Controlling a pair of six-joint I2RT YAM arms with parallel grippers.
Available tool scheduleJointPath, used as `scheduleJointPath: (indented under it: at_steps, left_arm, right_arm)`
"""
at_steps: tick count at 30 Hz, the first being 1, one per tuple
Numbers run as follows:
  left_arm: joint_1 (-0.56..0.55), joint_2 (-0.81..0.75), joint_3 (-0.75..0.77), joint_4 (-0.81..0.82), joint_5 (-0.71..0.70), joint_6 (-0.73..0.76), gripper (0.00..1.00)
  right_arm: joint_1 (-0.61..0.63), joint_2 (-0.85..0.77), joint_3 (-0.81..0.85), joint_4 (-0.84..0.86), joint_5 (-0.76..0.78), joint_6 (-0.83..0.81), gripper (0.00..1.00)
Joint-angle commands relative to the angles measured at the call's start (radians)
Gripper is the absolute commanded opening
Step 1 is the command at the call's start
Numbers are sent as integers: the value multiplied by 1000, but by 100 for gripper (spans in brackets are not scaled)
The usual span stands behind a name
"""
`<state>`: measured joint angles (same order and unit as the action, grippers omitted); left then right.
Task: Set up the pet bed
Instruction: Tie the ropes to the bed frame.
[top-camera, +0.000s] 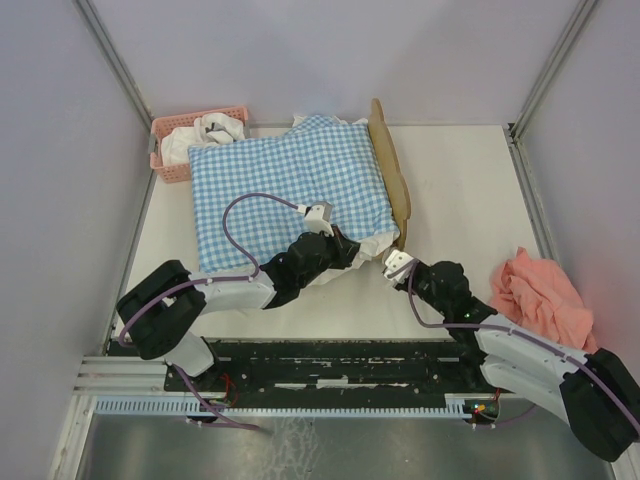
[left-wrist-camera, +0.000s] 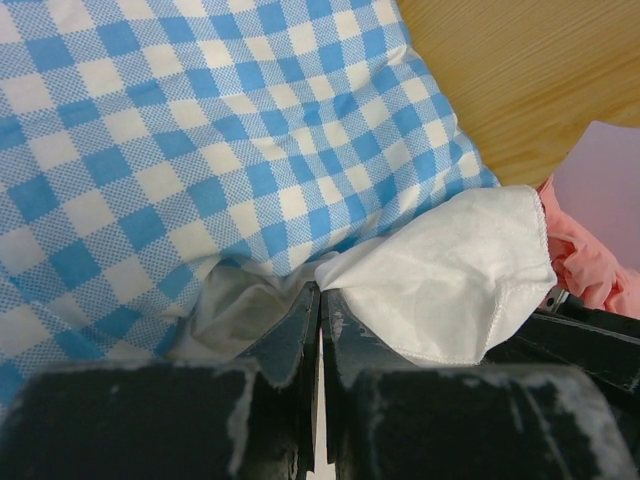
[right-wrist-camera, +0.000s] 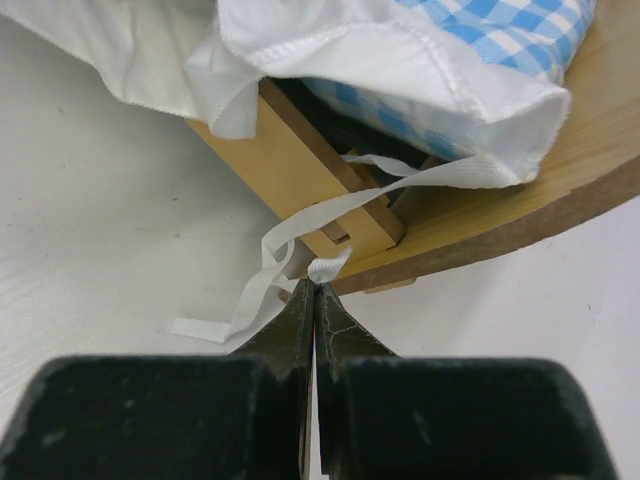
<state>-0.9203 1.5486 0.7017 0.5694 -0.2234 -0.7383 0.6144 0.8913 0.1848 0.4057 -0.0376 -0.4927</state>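
Top external view: a small light-wood pet bed with wavy headboard (top-camera: 390, 170) lies on the white desk (top-camera: 460, 180) under blue-and-white gingham ruffled bedding (top-camera: 280, 180), its long axis running left to right and the headboard at the right. Both arms meet at its near right corner, with the bed just beyond them. The left pincer (left-wrist-camera: 320, 300) is closed at the white ruffle (left-wrist-camera: 440, 270). The right pincer (right-wrist-camera: 312, 290), nearer the headboard, is closed with a white ribbon tie (right-wrist-camera: 290, 235) at its tips; whether either pinches anything is unclear.
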Motion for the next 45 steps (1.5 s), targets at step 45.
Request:
scheduleJointPath:
  at_steps: [45]
  left_arm:
    - [38, -30, -7, 32, 28, -97, 9]
  right_arm:
    - [107, 237, 93, 248, 135, -209, 2]
